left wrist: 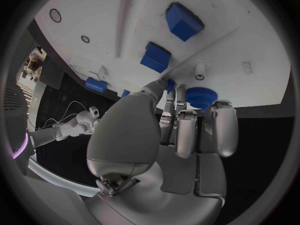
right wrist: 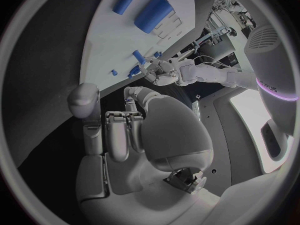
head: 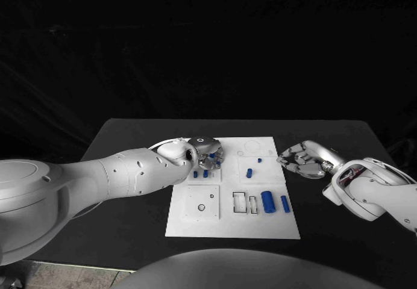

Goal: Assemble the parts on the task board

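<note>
we are seeing smooth white arm shells, our left hand [head: 202, 155] and right hand [head: 301, 161] showing silver segmented fingers.

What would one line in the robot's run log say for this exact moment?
left robot hand: over task board, fingertips at small blue part | right robot hand: beside board, holding nothing | two blue cylinders: lying on board
</note>
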`<state>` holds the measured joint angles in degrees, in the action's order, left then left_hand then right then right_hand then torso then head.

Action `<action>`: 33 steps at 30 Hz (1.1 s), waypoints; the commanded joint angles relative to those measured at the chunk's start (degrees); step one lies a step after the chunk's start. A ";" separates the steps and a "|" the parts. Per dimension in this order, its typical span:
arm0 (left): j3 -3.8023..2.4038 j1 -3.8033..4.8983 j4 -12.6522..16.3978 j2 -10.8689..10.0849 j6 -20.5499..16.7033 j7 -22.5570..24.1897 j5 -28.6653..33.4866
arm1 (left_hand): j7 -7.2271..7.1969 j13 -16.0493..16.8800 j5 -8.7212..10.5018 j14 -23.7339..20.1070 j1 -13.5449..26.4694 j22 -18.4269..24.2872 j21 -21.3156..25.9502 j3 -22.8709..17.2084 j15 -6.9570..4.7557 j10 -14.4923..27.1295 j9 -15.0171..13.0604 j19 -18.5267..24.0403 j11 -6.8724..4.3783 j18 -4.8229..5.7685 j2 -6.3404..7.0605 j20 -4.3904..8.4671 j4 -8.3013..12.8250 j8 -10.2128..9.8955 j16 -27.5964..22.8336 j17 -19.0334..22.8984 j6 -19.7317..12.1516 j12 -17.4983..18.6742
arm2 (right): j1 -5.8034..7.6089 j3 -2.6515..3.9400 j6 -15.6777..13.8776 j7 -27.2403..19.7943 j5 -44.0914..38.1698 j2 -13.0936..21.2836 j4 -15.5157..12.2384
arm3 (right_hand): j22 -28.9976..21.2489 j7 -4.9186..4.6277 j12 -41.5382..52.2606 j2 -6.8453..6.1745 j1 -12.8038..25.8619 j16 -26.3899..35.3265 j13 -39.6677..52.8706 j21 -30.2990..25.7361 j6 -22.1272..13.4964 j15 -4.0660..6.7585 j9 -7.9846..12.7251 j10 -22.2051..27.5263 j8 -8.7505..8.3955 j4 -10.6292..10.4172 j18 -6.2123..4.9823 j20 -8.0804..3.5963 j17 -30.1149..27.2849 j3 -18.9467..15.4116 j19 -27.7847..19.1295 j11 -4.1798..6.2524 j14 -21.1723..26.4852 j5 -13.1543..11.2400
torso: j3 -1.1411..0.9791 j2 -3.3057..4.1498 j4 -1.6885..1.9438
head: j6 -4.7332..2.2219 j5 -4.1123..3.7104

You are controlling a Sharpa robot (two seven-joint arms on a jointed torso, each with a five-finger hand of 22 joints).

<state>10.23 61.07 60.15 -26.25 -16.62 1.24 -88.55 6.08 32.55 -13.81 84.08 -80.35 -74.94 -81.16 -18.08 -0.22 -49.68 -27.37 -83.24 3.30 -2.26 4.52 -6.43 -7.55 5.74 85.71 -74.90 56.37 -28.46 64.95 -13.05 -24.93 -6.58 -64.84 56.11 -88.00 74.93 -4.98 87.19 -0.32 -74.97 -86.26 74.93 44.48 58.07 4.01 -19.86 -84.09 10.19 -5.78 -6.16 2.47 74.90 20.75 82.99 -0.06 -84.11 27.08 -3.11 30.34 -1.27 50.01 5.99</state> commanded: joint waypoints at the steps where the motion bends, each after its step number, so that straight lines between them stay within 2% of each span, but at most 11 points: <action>1: -0.03 -0.19 -0.18 0.18 0.71 1.24 1.08 | -0.17 -1.11 -0.07 -0.06 -0.59 -11.98 -0.09 -0.91 -0.25 -2.30 -0.20 -0.10 -0.21 -0.08 -0.48 0.48 0.44 0.77 -0.70 -4.75 1.32 0.68 | -0.10 0.01 1.02 0.24 0.23 0.01 0.08 | 5.84 -0.12 -0.02 0.01 -0.48 0.27 11.97 -0.17 -0.02 -0.47 -0.09 -3.80 0.19 0.21 -0.70 0.08 5.05 0.14 -0.21 -0.35 -4.02 0.30 | 0.01 0.04 -0.02 | -0.01 -0.02; 6: -0.03 -0.25 -0.31 0.09 -0.72 1.86 1.24 | -0.14 -3.12 0.38 -0.35 -1.72 -12.04 -0.23 -1.73 -0.37 -5.79 -0.37 -0.26 -0.51 -0.04 -0.64 0.61 1.61 1.01 -1.15 -3.77 2.25 2.25 | -0.13 0.01 1.20 0.29 0.24 0.03 0.15 | 5.83 -0.12 -0.05 0.03 -0.52 0.25 11.94 -0.20 0.00 -0.48 -0.11 -3.78 0.20 0.24 -0.71 0.08 5.09 0.17 -0.22 -0.35 -4.02 0.32 | -0.02 0.04 -0.01 | -0.01 0.01; 11: -0.25 -0.24 -0.11 -0.55 -4.45 2.93 1.36 | 0.03 -4.44 0.51 -0.60 -2.50 -12.03 -0.22 -2.14 -0.41 -7.62 -0.40 -0.31 -0.54 -0.04 -0.61 0.67 2.40 1.04 -1.57 -2.89 2.83 3.49 | -0.14 0.01 1.33 0.34 0.26 0.08 0.13 | 5.83 -0.11 -0.08 0.06 -0.55 0.24 11.91 -0.24 0.02 -0.48 -0.12 -3.75 0.21 0.27 -0.71 0.08 5.12 0.22 -0.23 -0.35 -4.03 0.34 | 0.01 0.03 0.03 | -0.01 -0.50; 14: -1.63 -0.14 0.34 -1.06 -5.12 3.32 1.63 | 0.20 -5.16 0.58 -0.95 -2.77 -11.95 0.02 -2.30 -0.39 -7.96 -0.34 -0.16 -0.42 -0.09 -0.57 0.67 2.64 0.91 -2.01 -2.08 2.90 4.33 | -0.15 0.01 1.48 0.42 0.30 0.09 0.15 | 5.82 -0.11 -0.10 0.06 -0.56 0.24 11.89 -0.28 0.03 -0.48 -0.13 -3.74 0.21 0.27 -0.72 0.08 5.12 0.23 -0.24 -0.35 -4.03 0.35 | 0.00 -0.04 -0.01 | -0.01 -0.57; 17: -2.86 0.54 1.59 -2.09 -5.57 3.68 2.06 | 0.36 -5.82 0.66 -1.18 -2.91 -11.88 0.23 -2.43 -0.31 -8.03 -0.20 -0.02 -0.26 -0.14 -0.53 0.63 2.75 0.63 -2.32 -1.53 2.71 5.15 | -0.15 0.01 1.65 0.50 0.37 0.09 0.16 | 5.80 -0.11 -0.13 0.07 -0.57 0.24 11.85 -0.36 0.05 -0.48 -0.14 -3.72 0.22 0.29 -0.73 0.09 5.11 0.25 -0.26 -0.35 -4.03 0.36 | 0.01 0.00 -0.03 | -0.01 -0.43; 21: -3.55 1.92 3.31 -3.55 -5.13 4.03 3.11 | 0.49 -6.71 0.36 -1.27 -3.37 -11.81 0.47 -2.73 -0.20 -8.02 -0.03 0.12 -0.13 -0.19 -0.43 0.57 3.19 0.31 -2.51 -1.21 2.58 6.25 | -0.15 0.01 1.87 0.58 0.47 -0.08 0.33 | 5.80 -0.11 -0.13 0.07 -0.57 0.24 11.85 -0.36 0.05 -0.48 -0.14 -3.72 0.22 0.29 -0.73 0.09 5.11 0.25 -0.26 -0.35 -4.03 0.36 | -0.04 -0.11 0.02 | -0.01 -0.41; 23: -3.75 2.98 4.62 -4.74 -3.35 3.70 3.61 | 0.67 -7.59 0.36 -1.45 -3.26 -11.73 0.74 -2.83 -0.11 -7.69 0.12 0.30 0.12 -0.25 -0.36 0.49 3.20 0.03 -2.72 -0.81 2.46 7.44 | -0.15 0.01 2.04 0.60 0.52 -0.20 0.44 | 5.78 -0.12 -0.18 0.09 -0.59 0.26 11.80 -0.45 0.07 -0.48 -0.15 -3.68 0.23 0.30 -0.74 0.09 5.07 0.27 -0.28 -0.35 -4.02 0.37 | -0.04 -0.10 0.02 | -0.01 -0.31; 26: -3.82 3.74 5.93 -6.11 -1.36 3.23 3.89 | 0.66 -7.94 0.51 -1.59 -3.21 -11.66 0.97 -2.86 -0.13 -7.61 0.16 0.47 0.19 -0.30 -0.37 0.46 3.18 -0.05 -2.85 -0.56 2.44 7.90 | -0.15 0.01 2.28 0.63 0.57 -0.40 0.59 | 5.78 -0.12 -0.20 0.09 -0.59 0.26 11.78 -0.48 0.07 -0.48 -0.15 -3.66 0.24 0.31 -0.74 0.09 5.06 0.28 -0.28 -0.36 -4.02 0.37 | -0.07 -0.13 0.06 | -0.01 -0.28; 28: -3.79 3.91 6.35 -6.60 -0.52 3.03 3.96 | 0.61 -8.14 0.64 -1.69 -3.17 -11.62 1.09 -2.86 -0.12 -7.65 0.15 0.55 0.17 -0.33 -0.39 0.46 3.17 -0.02 -2.94 -0.38 2.56 8.13 | -0.15 0.01 2.34 0.64 0.58 -0.44 0.63 | 5.78 -0.12 -0.20 0.09 -0.59 0.26 11.78 -0.48 0.07 -0.48 -0.15 -3.66 0.24 0.31 -0.74 0.09 5.06 0.28 -0.28 -0.36 -4.02 0.37 | -0.07 -0.13 0.05 | -0.01 -0.22; 33: -3.06 4.17 7.79 -8.44 2.35 1.95 4.22 | 0.56 -8.59 1.21 -1.94 -2.83 -11.56 1.33 -2.63 -0.18 -7.91 0.12 0.72 0.18 -0.38 -0.30 0.46 2.99 0.02 -3.16 0.03 2.81 8.63 | -0.18 0.01 2.45 0.66 0.59 -0.48 0.67 | 5.78 -0.12 -0.20 0.09 -0.59 0.26 11.78 -0.48 0.07 -0.48 -0.15 -3.66 0.24 0.31 -0.74 0.09 5.06 0.28 -0.28 -0.36 -4.02 0.37 | 0.03 -0.01 0.10 | -0.01 -0.15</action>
<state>7.10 65.22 67.48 -34.47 -18.11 3.86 -85.20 6.65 24.02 -12.96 82.43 -83.16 -74.92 -80.03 -20.96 -0.41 -57.40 -27.15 -82.82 3.31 -2.27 4.30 -6.04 -4.63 5.94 82.74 -74.93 58.96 -19.96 64.81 -13.06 -23.35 -6.17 -64.33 55.65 -87.38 74.91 -4.98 87.19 -0.32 -74.97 -86.26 74.93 44.20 58.07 3.80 -19.92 -84.09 10.19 -5.62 -6.15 2.47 74.90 20.91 82.99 -0.06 -83.90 27.07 -3.14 30.25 -1.20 50.01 5.78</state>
